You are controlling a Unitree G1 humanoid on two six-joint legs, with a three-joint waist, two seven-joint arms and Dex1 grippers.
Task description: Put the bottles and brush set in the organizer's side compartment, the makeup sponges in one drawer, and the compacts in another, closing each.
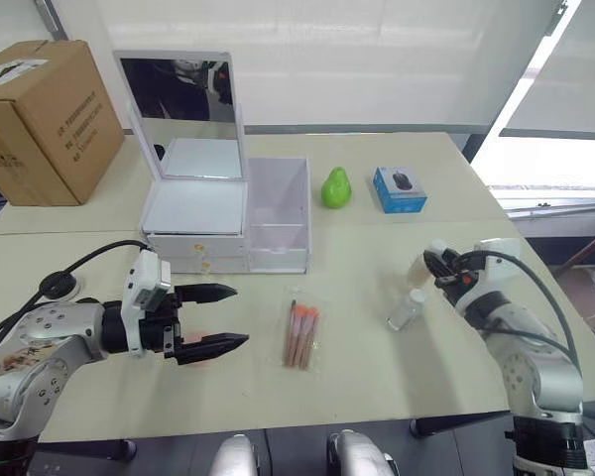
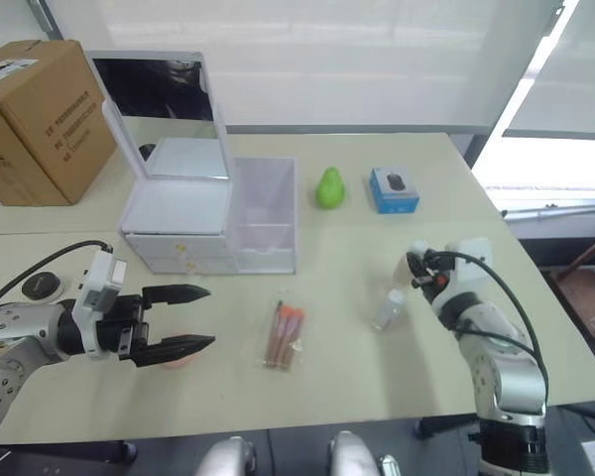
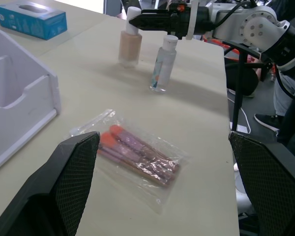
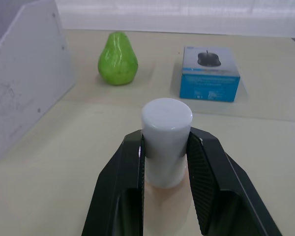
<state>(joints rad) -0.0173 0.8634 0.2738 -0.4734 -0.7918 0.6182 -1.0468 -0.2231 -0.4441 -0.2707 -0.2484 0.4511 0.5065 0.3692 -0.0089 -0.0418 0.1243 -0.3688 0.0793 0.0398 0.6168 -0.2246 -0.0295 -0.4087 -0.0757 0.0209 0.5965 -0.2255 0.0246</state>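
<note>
The white organizer (image 1: 196, 213) stands mid-table with its mirror lid up, its clear side compartment (image 1: 278, 213) open-topped and its drawers (image 1: 196, 260) shut. A bagged brush set (image 1: 299, 335) lies in front of it. My left gripper (image 1: 216, 317) hovers open left of the brushes, above a small pink thing (image 2: 176, 362), perhaps a makeup sponge. At the right, my right gripper (image 4: 166, 142) is shut on the white cap of a beige bottle (image 3: 129, 46) standing on the table. A clear bottle (image 1: 407, 309) stands just beside it. A round black-topped compact is in view behind my left arm.
A green pear (image 1: 336, 187) and a blue mouse box (image 1: 399, 188) sit behind the bottles. A cardboard box (image 1: 40, 119) stands at the far left. The table's right edge (image 1: 535, 297) runs close to my right arm.
</note>
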